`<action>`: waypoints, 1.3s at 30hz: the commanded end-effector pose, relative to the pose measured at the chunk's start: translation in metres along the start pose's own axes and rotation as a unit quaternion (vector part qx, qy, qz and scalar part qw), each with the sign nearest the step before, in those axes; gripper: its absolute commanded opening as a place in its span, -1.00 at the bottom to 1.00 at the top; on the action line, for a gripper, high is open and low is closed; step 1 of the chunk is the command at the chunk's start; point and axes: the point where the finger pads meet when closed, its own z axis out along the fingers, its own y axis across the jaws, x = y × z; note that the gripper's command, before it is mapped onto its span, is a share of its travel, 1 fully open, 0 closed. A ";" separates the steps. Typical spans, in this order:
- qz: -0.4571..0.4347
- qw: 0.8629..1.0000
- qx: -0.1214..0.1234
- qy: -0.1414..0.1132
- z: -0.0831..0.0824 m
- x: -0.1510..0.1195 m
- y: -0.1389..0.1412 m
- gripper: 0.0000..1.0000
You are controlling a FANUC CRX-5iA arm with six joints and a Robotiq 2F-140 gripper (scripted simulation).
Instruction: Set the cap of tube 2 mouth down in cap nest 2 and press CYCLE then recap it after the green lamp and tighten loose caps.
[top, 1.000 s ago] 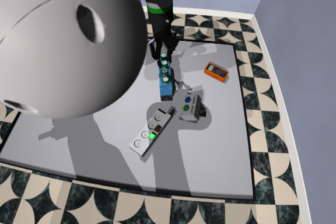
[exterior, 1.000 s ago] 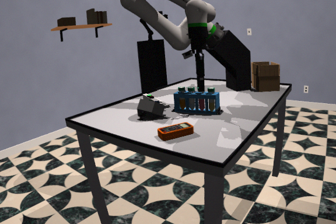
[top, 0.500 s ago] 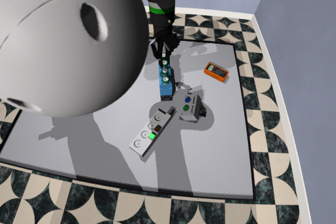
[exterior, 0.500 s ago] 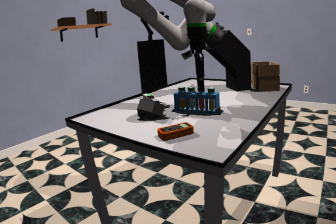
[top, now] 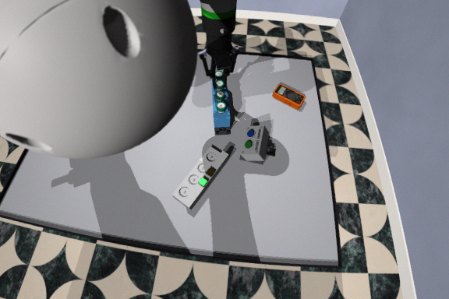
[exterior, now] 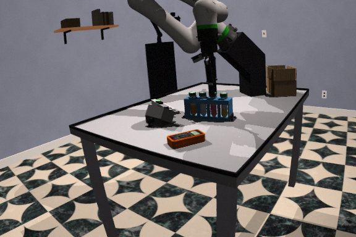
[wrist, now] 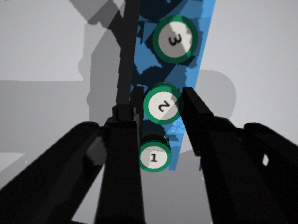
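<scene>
The blue tube rack [top: 222,116] holds four tubes with green caps, all on. My gripper [wrist: 162,101] comes straight down on the rack and its fingers are shut on the cap of tube 2 [wrist: 162,105], which sits on its tube. That cap also shows in the top view [top: 219,83] and under the fingers in the exterior view [exterior: 212,94]. Caps 1 [wrist: 154,157] and 3 [wrist: 174,40] stand free on either side. The cap tray [top: 199,178] has empty nests and its green lamp [top: 203,181] is lit. The key housing [top: 255,143] carries the blue CYCLE key [top: 250,132] and the green READY key [top: 248,144].
An orange multimeter [top: 288,96] lies right of the rack. A cardboard box [exterior: 281,80] and a black slanted stand [exterior: 250,66] are at the table's far corner. A large grey arm link [top: 78,60] blocks the left of the top view.
</scene>
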 end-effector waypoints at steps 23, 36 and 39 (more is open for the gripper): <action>0.325 0.946 0.011 0.004 0.001 0.000 0.000 -0.18; 0.139 0.990 0.010 0.006 0.000 0.000 0.000 -0.18; 0.076 0.997 0.010 0.007 0.000 0.000 0.000 -0.18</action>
